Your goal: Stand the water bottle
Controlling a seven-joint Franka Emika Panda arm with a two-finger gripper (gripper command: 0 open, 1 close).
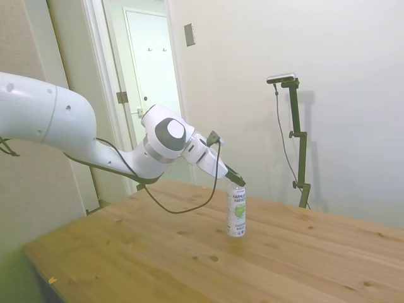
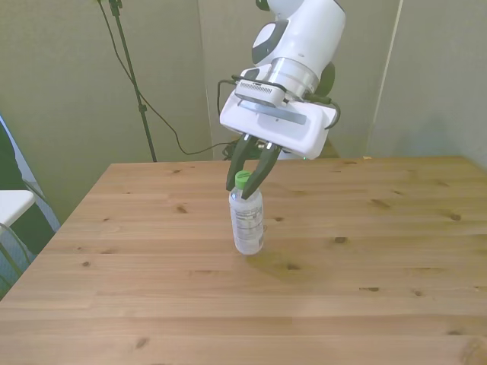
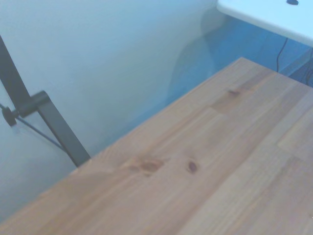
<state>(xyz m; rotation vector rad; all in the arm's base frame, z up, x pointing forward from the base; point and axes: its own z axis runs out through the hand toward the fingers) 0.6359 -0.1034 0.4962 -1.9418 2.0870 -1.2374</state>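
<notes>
The arm (image 1: 76, 136) comes in from the left of the side view and bends down to the bottle (image 1: 237, 213). The bottle stands up straight on the desk (image 1: 158, 252). Its green cap (image 2: 242, 179) is at the top, right between the two dark fingers (image 2: 235, 169). The fingers (image 1: 235, 177) close in on the cap from both sides and look like they are grasping it. The rest of the bottle (image 2: 248, 220), with its white label, hangs straight down below the fingers to the desk (image 2: 365, 258). The bottle is near the middle of the desk, and bare wood lies all around it. The wrist view shows the wood of the desk (image 3: 220, 166) with a few dark knots, a wall behind it, a dark metal stand on the left and a white object at the top right.
</notes>
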